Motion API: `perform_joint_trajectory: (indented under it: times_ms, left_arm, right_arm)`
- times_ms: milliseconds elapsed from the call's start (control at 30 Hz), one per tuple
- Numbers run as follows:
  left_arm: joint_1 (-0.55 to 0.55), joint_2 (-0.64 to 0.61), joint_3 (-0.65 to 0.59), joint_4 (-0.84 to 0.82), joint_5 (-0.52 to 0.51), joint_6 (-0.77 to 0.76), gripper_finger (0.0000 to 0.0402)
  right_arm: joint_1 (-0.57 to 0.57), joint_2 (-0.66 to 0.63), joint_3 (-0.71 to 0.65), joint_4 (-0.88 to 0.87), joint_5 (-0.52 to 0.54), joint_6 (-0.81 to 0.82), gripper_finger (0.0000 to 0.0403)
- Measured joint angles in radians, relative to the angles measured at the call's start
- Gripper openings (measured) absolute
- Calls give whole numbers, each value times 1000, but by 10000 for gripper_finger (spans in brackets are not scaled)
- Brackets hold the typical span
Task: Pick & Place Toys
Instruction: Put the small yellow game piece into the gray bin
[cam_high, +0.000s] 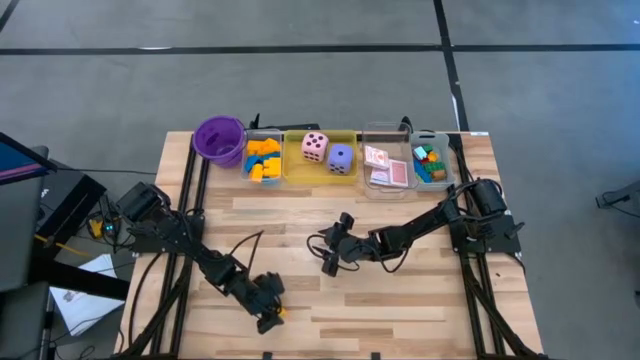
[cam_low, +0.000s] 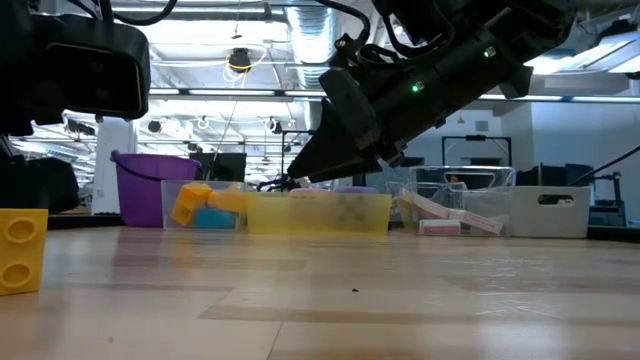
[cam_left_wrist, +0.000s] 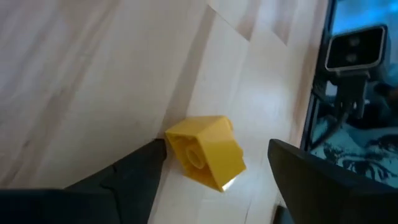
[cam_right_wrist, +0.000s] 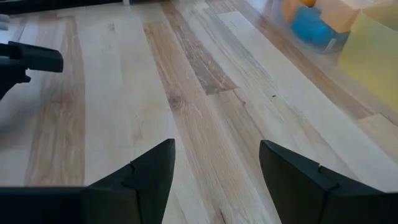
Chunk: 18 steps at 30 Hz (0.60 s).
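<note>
The yellow block (cam_left_wrist: 205, 149) lies on the table (cam_high: 400, 300) at about 7 o'clock, loose between the left gripper's (cam_high: 268, 305) parted fingers, about to be grasped, while the right gripper (cam_high: 333, 250), open and empty, hovers mid-table.

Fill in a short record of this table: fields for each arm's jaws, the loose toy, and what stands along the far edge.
left gripper: jaws open, either side of the yellow block, near edge
right gripper: jaws open, empty, mid-table
loose toy: yellow block only
far edge: purple cup, tray of blocks, yellow tray with two dice, clear trays with cards and blocks
</note>
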Motion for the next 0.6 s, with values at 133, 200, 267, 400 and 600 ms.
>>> perform_joint_trajectory:
  times_ms: [133,200,267,400,600]
  left_arm:
    - [2,-1,2,-42,-26,-23,273]
    - [3,-2,3,-63,-30,-27,264]
    - [4,-2,3,-87,-36,-27,255]
    - [4,-3,4,-124,-43,-27,234]
    - [5,-2,2,-133,-43,-26,208]
  right_arm:
    - [0,0,0,-3,0,0,228]
    - [-2,0,0,-3,0,0,228]
    - [-7,0,0,-3,0,-1,228]
    - [-15,0,0,-5,0,0,228]
    - [-14,0,0,-18,0,0,228]
